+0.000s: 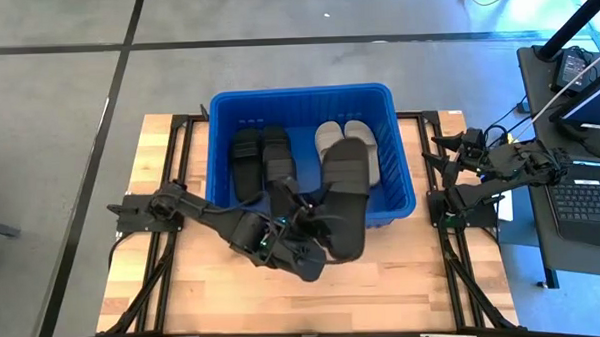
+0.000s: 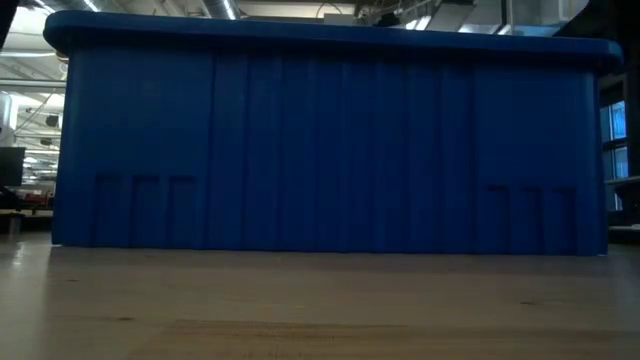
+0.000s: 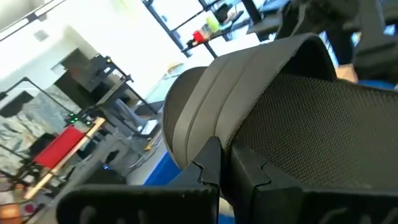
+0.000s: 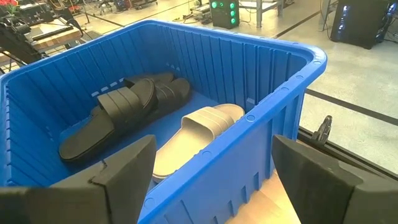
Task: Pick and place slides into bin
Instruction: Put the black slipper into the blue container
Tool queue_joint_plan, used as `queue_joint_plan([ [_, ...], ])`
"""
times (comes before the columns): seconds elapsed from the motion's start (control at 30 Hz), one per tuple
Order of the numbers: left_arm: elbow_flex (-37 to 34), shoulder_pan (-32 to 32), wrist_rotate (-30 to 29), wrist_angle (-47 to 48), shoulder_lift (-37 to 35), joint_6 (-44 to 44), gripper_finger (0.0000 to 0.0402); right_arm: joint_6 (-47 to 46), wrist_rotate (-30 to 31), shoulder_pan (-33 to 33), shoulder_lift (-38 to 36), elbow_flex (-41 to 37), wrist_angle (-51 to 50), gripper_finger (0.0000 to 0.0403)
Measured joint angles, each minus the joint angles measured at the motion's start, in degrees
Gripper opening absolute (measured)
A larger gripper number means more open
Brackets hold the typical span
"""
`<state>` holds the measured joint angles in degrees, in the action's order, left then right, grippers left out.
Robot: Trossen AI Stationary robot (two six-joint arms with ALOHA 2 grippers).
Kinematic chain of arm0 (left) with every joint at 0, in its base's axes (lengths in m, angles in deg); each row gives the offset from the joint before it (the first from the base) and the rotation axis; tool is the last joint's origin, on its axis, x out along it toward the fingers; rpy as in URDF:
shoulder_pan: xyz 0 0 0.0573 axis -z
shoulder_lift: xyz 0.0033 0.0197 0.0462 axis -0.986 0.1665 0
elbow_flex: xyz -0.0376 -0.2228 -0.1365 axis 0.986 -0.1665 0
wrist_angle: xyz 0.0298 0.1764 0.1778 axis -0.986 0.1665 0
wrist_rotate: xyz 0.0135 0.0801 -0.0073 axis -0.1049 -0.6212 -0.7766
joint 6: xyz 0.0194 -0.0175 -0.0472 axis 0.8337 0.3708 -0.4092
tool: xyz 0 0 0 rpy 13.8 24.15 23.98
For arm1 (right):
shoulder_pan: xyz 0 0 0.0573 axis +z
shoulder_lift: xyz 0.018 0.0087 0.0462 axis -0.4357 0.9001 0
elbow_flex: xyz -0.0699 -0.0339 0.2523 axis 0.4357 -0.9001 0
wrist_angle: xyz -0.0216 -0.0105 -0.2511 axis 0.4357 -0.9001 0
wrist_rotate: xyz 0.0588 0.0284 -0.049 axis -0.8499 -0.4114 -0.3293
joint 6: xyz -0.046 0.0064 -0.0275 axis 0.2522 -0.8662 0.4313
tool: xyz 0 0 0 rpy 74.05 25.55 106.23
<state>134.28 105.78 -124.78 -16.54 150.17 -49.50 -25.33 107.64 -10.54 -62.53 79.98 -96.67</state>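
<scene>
High view: the blue bin (image 1: pixel 398 165) sits on the wooden desk (image 1: pixel 184 293). Inside lie three black slides (image 1: pixel 261 160) on one side and two grey slides (image 1: pixel 344 137) on the other. The left claw (image 1: pixel 317 228) grips a black slide (image 1: pixel 347 202) tilted over the bin's near rim. The right claw (image 1: pixel 442 154) waits beside the bin.

Low view: only the bin's ribbed wall (image 2: pixel 330 150) shows.

Left wrist view: the fingers (image 3: pixel 211 165) clamp the slide's strap (image 3: pixel 298 112).

Right wrist view: the right claw's fingers (image 4: pixel 311 174) stand wide apart, empty, by the bin.
</scene>
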Motion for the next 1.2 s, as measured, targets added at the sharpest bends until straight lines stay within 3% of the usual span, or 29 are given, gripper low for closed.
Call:
queue_joint_plan([
  [0.1,-0.09,-0.66,0.25,7.18,-0.67,-3.96,0.0003,0.0,0.0,-0.01,0.0,0.0,-0.01,0.032],
  [0.3,-0.06,-2.57,1.3,29.46,-4.23,-26.57,0.0003,0.0,0.02,0.0,0.0,0.0,-0.07,0.032],
  [0.4,-0.05,-2.49,1.4,37.06,-5.4,-33.44,0.0003,0.0,0.07,-0.01,0.0,0.0,-0.13,0.032],
  [0.63,-1.01,-5.82,1.65,36.34,-7.01,-24.01,0.0003,0.0,0.13,0.0,0.0,0.0,-0.13,0.032],
  [0.9,-1.07,-11.26,6.27,36.5,-11.81,-17.38,0.0003,-0.09,0.49,-0.02,0.0,0.0,-0.13,0.032],
  [1.2,-1.07,-12.02,7.78,36.48,-21.15,-14.84,0.0003,-0.22,6.98,-0.02,0.0,0.0,-0.15,0.032],
])
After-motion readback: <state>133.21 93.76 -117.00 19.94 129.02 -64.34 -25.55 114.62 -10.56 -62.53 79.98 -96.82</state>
